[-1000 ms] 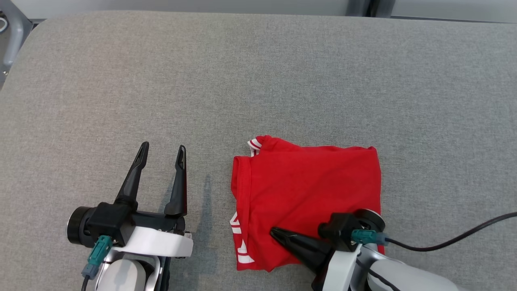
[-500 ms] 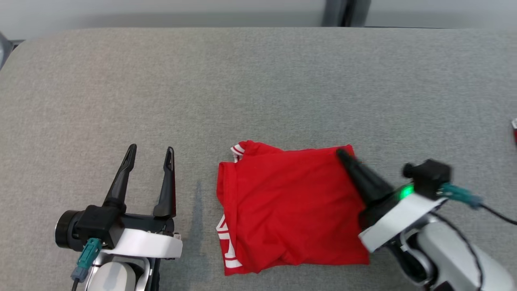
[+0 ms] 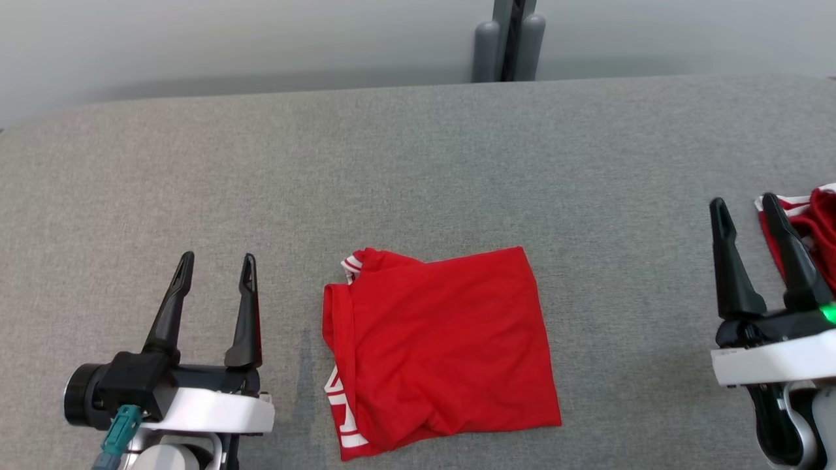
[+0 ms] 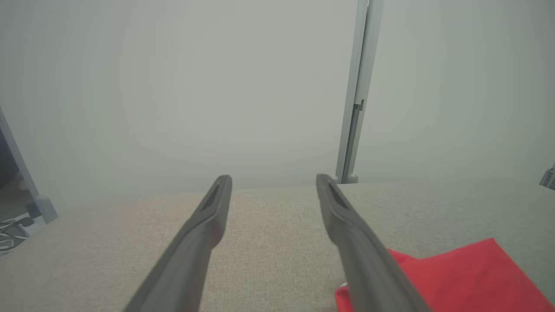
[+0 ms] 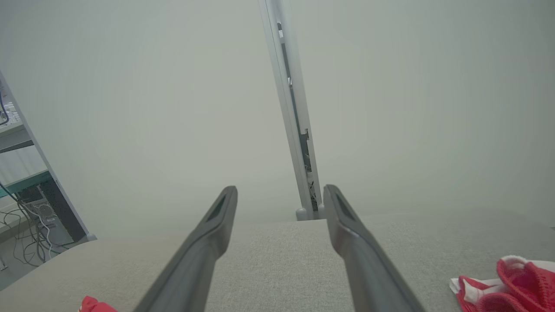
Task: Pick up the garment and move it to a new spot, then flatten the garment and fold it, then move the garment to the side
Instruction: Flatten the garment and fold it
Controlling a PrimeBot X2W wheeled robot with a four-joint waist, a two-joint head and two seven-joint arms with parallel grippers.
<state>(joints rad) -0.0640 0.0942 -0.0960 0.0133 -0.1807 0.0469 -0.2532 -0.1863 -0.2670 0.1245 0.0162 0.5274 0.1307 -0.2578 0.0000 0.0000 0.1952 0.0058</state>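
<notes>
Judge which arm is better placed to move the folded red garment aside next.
Left, probably. The left gripper stands open close beside the folded red garment, near its collar edge. The right gripper, also open, sits farther off, next to another red garment.

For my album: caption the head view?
Folded red garment on grey surface, between open left pincer and open right pincer.

Cut off, unreadable
A second red garment [image 3: 824, 215] runs off the head view's right edge, behind the right gripper [image 3: 743, 201]; lettering on the folded shirt [image 3: 437, 346] is illegible
</notes>
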